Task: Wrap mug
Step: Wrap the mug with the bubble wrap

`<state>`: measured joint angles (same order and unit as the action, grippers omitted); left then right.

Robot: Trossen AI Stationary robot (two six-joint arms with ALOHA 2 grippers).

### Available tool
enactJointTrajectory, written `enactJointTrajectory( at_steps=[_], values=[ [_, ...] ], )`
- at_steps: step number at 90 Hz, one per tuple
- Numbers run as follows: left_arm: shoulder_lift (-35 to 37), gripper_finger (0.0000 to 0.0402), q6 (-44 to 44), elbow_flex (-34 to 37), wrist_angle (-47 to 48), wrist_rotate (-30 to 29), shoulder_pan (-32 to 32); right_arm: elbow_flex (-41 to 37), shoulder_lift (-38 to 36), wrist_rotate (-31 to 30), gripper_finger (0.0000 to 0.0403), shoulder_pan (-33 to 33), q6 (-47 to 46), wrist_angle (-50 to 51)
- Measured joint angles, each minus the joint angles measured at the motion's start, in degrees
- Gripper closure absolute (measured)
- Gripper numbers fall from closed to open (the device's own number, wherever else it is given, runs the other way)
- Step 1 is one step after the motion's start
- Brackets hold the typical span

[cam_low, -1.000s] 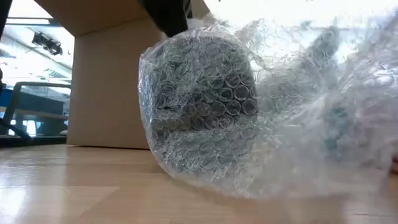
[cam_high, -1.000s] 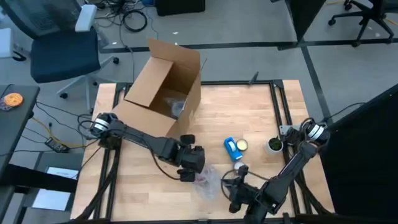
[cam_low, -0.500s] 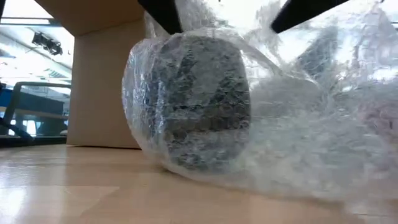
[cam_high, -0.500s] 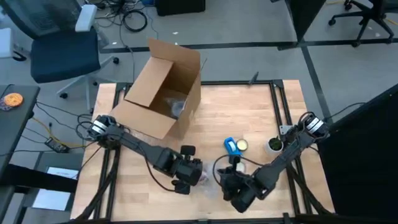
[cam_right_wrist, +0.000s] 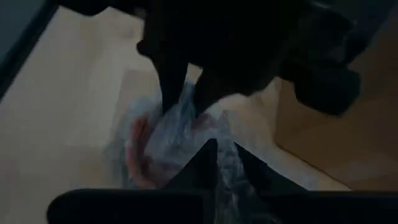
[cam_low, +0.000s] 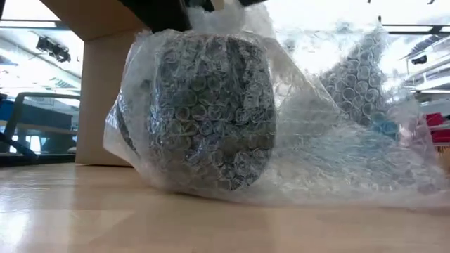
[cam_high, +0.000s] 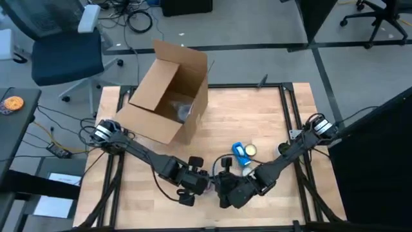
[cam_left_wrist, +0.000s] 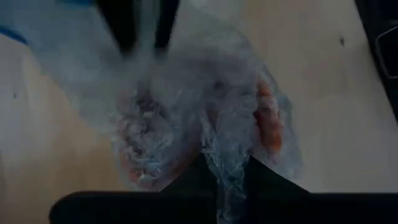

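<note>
The mug (cam_low: 211, 112) is a dark, rounded cup, seen in the low view standing on the tabletop (cam_low: 84, 218) in front of the cardboard box (cam_low: 105, 91). Clear bubble wrap (cam_low: 337, 154) covers it all over, tight against its side and bunched above its top. From the mug the wrap trails loosely sideways, away from the box, in a crumpled heap lying on the wood. Through the plastic the mug's surface looks speckled and blurred; its handle cannot be made out.
</note>
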<state>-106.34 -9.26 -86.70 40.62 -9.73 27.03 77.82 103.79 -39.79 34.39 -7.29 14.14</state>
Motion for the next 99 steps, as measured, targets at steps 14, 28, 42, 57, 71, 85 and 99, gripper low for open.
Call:
enactJointTrajectory(
  at_steps=[14,28,42,57,71,85,99],
  values=[
    [-0.04,0.0370,0.04,0.00,-1.00,0.08,0.00,0.00,0.00,4.80,0.0403,-1.53,0.02,-2.49],
    [-0.04,0.0304,0.05,0.00,-1.03,0.05,0.00,0.00,0.00,7.62,0.0403,-2.47,0.00,-3.88],
    [-0.07,0.0225,1.39,-0.37,-0.20,-0.05,-0.02,0.00,0.02,9.04,0.0403,-2.95,-0.16,-4.35],
    [-0.09,0.0168,2.35,-2.87,4.22,-0.03,-0.02,0.00,0.02,10.93,0.0403,-3.07,-0.09,-5.23],
    [-0.09,0.0149,2.71,-6.80,9.58,-0.02,0.09,0.00,0.04,11.54,0.0403,-3.17,-0.09,-5.17],
    [-0.09,0.0147,2.69,-9.29,12.83,0.15,0.10,0.00,0.06,11.71,0.0403,-3.66,-0.07,-5.17],
    [-0.07,0.0147,1.44,-9.38,13.58,2.49,0.12,0.00,0.13,13.71,0.0403,-4.83,-0.33,-5.02]
  ],
)
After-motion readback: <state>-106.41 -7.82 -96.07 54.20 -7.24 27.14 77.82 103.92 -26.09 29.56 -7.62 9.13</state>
